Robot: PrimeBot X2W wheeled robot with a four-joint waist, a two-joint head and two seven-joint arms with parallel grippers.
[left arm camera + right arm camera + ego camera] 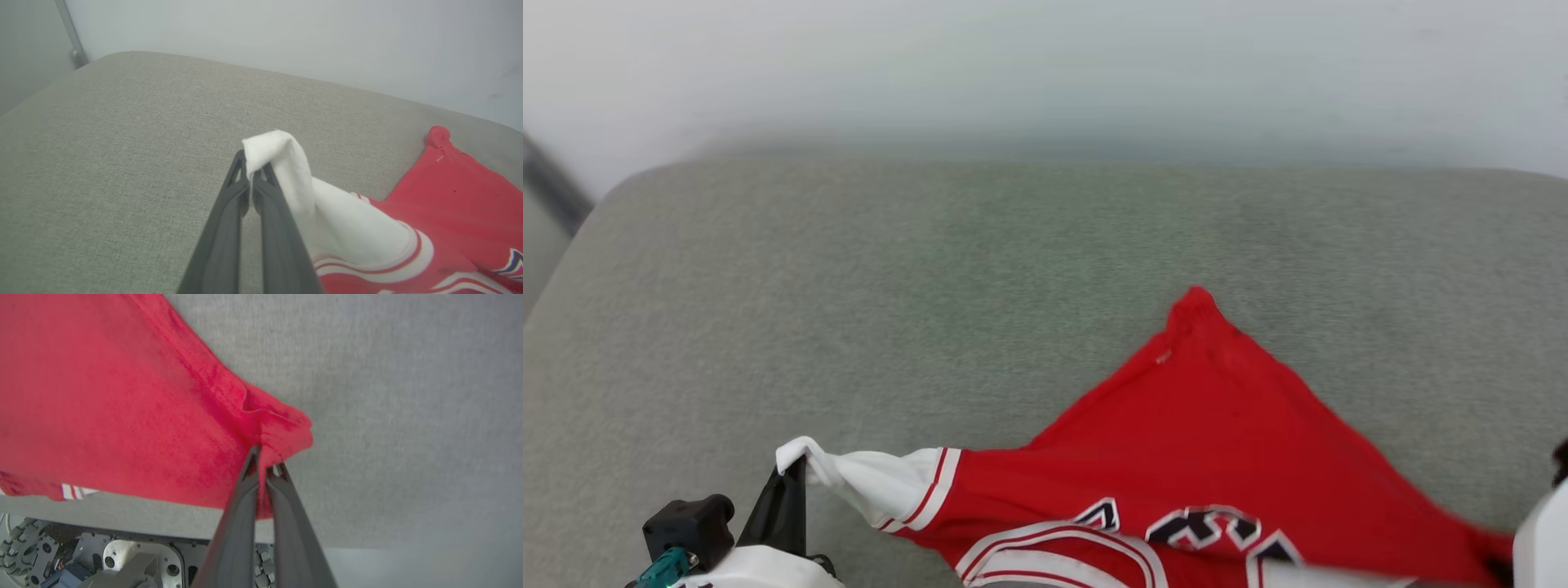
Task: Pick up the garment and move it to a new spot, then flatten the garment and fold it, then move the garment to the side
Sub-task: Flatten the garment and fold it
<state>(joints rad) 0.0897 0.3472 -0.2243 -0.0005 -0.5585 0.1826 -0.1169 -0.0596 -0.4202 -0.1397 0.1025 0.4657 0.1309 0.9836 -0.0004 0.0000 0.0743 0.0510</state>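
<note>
The garment [1201, 441] is a red jersey with a white sleeve [874, 482], striped trim and black print. It hangs stretched over the near part of a grey cushioned surface [931, 286]. My left gripper [796, 469] is shut on the tip of the white sleeve [278, 163] at the lower left. At the lower right edge my right gripper [265, 467] is shut on a bunched red corner [282, 428] of the garment. One red corner [1196, 306] points away from me and rests on the surface.
The grey surface [122, 163] reaches far back to a pale wall [1045, 65], with wide free room to the left and behind the garment. A metal bar [71, 36] stands at the far left. My wheeled base [102, 559] shows below the surface's front edge.
</note>
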